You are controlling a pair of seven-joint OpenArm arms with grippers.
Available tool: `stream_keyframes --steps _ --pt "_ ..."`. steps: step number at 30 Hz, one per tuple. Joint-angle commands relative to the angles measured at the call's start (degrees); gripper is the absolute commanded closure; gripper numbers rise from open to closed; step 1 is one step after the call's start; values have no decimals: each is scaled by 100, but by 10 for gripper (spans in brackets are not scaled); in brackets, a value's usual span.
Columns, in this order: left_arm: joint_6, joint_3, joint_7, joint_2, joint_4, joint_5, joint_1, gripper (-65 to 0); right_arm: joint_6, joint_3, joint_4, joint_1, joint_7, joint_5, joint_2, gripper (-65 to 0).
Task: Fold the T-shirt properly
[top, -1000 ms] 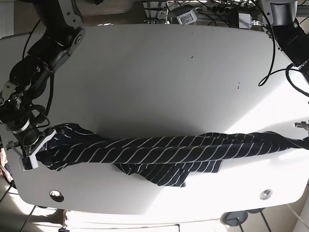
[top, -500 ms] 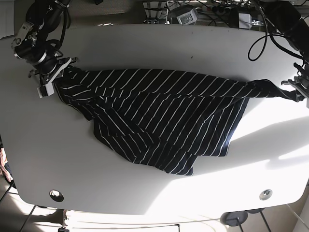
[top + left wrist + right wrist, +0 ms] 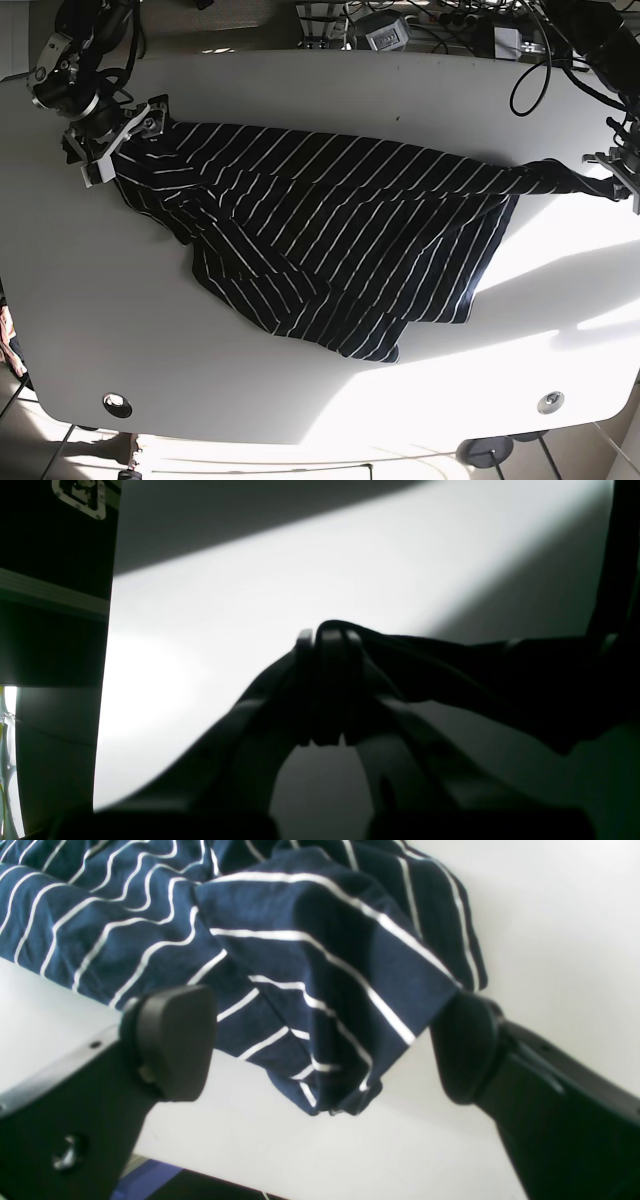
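Lying spread across the white surface point(image 3: 300, 90), the striped T-shirt point(image 3: 340, 240) reaches from one side to the other. The left gripper point(image 3: 325, 690) has its jaws closed on one corner, while the right gripper point(image 3: 320, 1040) stands wide, cloth between.

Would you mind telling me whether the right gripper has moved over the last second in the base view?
Yes. The right gripper has swung from the table's near edge, close to the metal grommet, up to its far corner, and its jaws now stand open.
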Motion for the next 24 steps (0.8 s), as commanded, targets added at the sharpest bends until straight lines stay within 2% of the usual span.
stream_keyframes --steps 1,4,5,7,10,14,16,19,24 --pt "38 -45 -113 -42 255 -62 43 0 -3 2 104 115 123 111 71 -650" --pt "38 -36 -104 -7 519 -62 413 -11 -3 -16 104 124 123 111 71 -650" --pt "38 -18 -104 2 616 -62 536 -50 -3 -16 104 133 123 111 71 -650" --pt "38 -1 -104 2 809 -221 879 -228 -3 -16 113 133 123 111 71 -650" --pt "38 8 -51 -33 835 -994 1186 -367 -3 -16 104 265 123 93 71 -650" --pt "38 149 582 -403 932 -2357 1195 -372 -3 -16 104 388 123 84 71 -650" --pt "38 386 626 -455 932 -2717 896 -372 -3 -16 96 458 115 76 71 -650" --pt "38 817 626 -359 906 -2603 219 -372 -3 -16 96 476 115 76 71 -650" --pt "38 2188 591 151 -44 -1891 -1240 -372 -3 -16 96 476 115 76 71 -650"
